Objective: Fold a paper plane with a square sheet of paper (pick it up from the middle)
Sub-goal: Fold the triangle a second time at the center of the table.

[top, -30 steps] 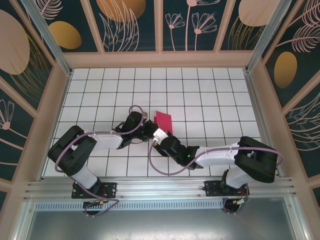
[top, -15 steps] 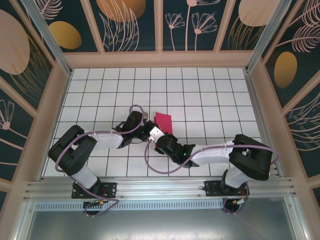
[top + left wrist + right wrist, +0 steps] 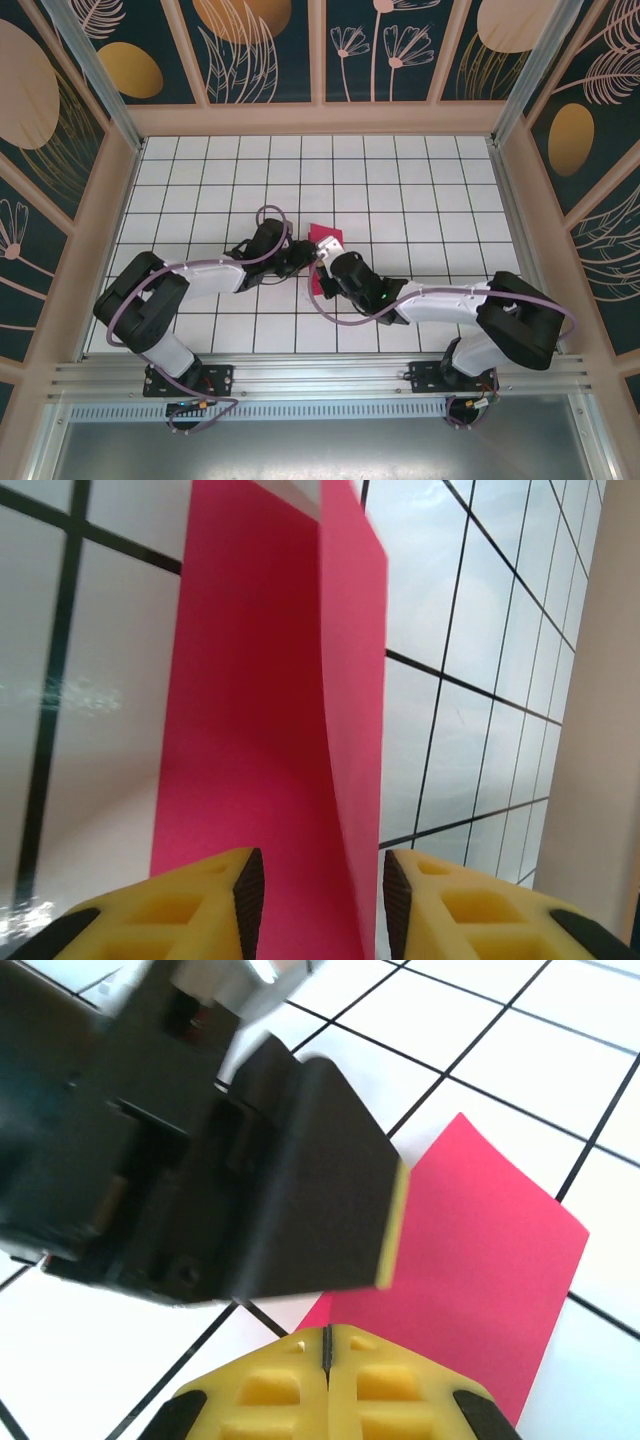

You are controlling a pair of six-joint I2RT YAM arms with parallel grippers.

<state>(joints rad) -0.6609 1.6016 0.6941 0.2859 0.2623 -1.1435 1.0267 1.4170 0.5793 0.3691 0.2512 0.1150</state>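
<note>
The square sheet of paper [image 3: 328,238], magenta-pink and bent up along one side, lies near the middle of the white tiled table. In the left wrist view the paper [image 3: 260,700] runs up from between my left gripper [image 3: 322,880], whose yellow fingers stand apart on either side of a raised fold. My right gripper [image 3: 328,1335] is shut, its tips pinched together over the middle of the paper [image 3: 480,1250]. From above, the left gripper [image 3: 303,255] and the right gripper [image 3: 320,268] nearly touch over the paper's middle.
The left gripper's black body [image 3: 200,1160] sits close above and left of the right fingers. White grid tiles [image 3: 420,200] spread all round. Beige frame walls [image 3: 600,680] bound the table, and a metal rail [image 3: 320,375] runs along the near edge.
The right gripper has moved up and shut over the middle of the paper. The left gripper's fingers have parted.
</note>
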